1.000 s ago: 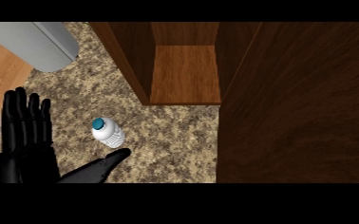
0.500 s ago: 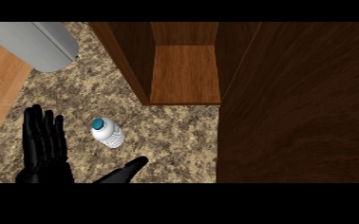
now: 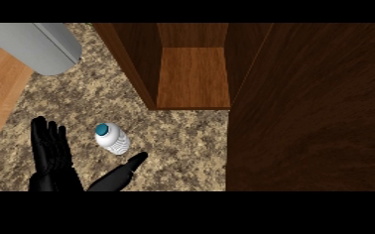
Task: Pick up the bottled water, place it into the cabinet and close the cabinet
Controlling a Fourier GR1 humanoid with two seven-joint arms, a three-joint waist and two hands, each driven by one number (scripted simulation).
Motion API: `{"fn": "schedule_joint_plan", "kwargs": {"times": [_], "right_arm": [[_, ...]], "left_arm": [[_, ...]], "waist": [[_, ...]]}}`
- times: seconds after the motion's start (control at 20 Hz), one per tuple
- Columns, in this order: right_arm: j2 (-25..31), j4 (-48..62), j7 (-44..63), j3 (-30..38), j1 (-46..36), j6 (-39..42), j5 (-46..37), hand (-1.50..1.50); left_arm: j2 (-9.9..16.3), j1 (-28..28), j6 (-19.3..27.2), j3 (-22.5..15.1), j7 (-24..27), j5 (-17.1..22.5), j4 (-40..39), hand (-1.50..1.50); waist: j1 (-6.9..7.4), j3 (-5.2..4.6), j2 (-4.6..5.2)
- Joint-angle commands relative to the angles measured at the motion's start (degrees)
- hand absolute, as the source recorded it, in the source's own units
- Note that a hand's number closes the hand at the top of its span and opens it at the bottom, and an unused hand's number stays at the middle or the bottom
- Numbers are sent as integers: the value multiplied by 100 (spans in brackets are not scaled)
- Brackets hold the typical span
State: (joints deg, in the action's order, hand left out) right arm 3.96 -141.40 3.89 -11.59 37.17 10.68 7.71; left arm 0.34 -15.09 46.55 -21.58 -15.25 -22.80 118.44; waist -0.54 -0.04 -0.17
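Bottle point(image 3: 111, 138) between straight fingers point(image 3: 48, 144) and thumb.

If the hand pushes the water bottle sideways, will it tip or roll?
The bottled water stands upright and looks narrow, so a push near its teal cap would probably tip it. Its round body would then likely roll on the flat counter. Its smooth sides may be slippery.

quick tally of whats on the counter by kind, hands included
White plastic water bottle with teal cap: 1
Open brown wooden cabinet: 1
Grey rounded metal appliance: 1
Black robot hand: 1
Total: 4
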Motion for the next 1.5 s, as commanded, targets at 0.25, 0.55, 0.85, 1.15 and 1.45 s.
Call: {"fn": "schedule_joint_plan", "kwargs": {"times": [0.25,0.55,0.85,1.15,1.45], "right_arm": [[164,-741,-48,66,742,219,197,-150],[25,-1095,-392,-372,1407,307,-198,-150],[323,-840,-998,200,1730,718,247,-150],[269,-1034,-825,30,1800,678,251,-150],[329,-1151,-751,132,1936,727,390,-150]], "left_arm": [[-29,-121,-183,711,1917,1838,-1484,-150],[-32,317,-512,1440,2881,2673,-2596,-150],[-34,330,-930,1786,4233,3792,-3703,-150],[-34,703,-1294,1996,5199,4368,-5037,-150],[-34,1276,-2560,2261,5784,4894,-6127,-150]], "waist": [[-4,-8,0],[-68,-12,-4],[-56,-6,-6],[-48,-8,7],[-73,-12,18]]}}
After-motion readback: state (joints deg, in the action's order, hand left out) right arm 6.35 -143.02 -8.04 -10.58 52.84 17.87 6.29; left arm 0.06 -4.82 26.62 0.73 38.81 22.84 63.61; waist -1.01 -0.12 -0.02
